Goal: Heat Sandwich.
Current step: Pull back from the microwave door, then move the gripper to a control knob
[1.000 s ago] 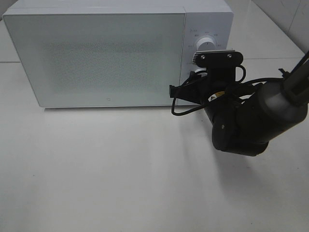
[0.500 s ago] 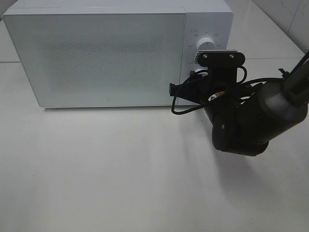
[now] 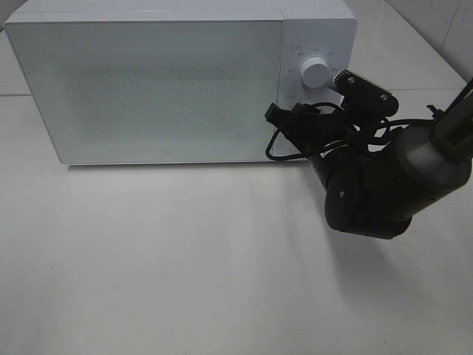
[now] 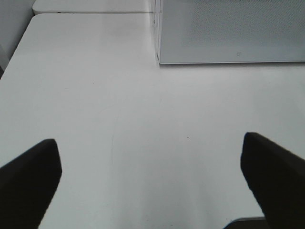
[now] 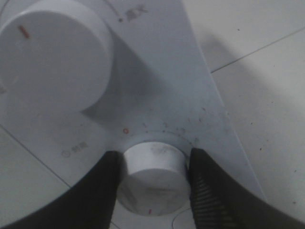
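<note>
White knob [image 5: 152, 177] in right tool [image 5: 153, 191]

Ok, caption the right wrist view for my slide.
Right tool grips the small dial on the microwave, beside its larger dial.

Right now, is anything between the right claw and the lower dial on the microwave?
Nothing visible does. The right gripper is closed on the lower dial of the microwave, one finger on each side.
</note>
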Robot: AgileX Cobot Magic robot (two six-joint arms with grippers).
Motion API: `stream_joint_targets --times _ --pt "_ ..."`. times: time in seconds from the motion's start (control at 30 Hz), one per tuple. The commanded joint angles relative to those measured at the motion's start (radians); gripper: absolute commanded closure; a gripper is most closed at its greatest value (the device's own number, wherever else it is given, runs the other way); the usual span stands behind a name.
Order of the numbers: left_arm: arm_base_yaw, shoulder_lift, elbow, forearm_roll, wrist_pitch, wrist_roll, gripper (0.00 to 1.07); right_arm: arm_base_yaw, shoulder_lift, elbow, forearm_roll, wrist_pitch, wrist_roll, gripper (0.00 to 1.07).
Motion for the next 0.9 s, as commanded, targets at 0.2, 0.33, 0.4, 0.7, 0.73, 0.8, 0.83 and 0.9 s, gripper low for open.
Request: stream_joint_targets --times 0.2,0.33,0.4,0.7,0.73,0.8,0.83,0.9 --pt "-0.005 -0.018 0.002 -0.004 0.000 -0.005 0.09 -0.004 0.000 -0.006 -0.006 -0.027 0.387 0.92" --pt "-0.005 -0.018 0.002 -0.004 0.000 -0.005 0.09 -0.004 0.000 -0.006 -0.006 -0.033 0.482 0.91" --pt "-0.005 -0.018 0.002 -0.004 0.000 -0.005 0.09 -0.004 0.000 -0.006 -0.006 -0.033 0.557 0.91" --pt "-0.005 -0.018 0.002 -0.004 0.000 -0.005 0.09 -0.004 0.000 -0.006 -0.005 -0.043 0.812 0.91" --pt "-0.005 -0.018 0.002 -0.004 0.000 -0.005 0.09 -0.004 0.000 -0.006 -0.005 -0.046 0.847 0.91" --pt "-0.005 -0.018 0.002 -0.004 0.000 -0.005 0.09 -0.004 0.000 -0.006 -0.004 -0.061 0.918 0.91" --pt "-0.005 -0.018 0.002 -0.004 0.000 -0.005 0.09 -0.004 0.000 -0.006 -0.004 -0.071 0.947 0.91" --pt "-0.005 -0.018 0.002 -0.004 0.000 -0.005 0.09 -0.004 0.000 -0.006 -0.002 -0.093 0.983 0.91"
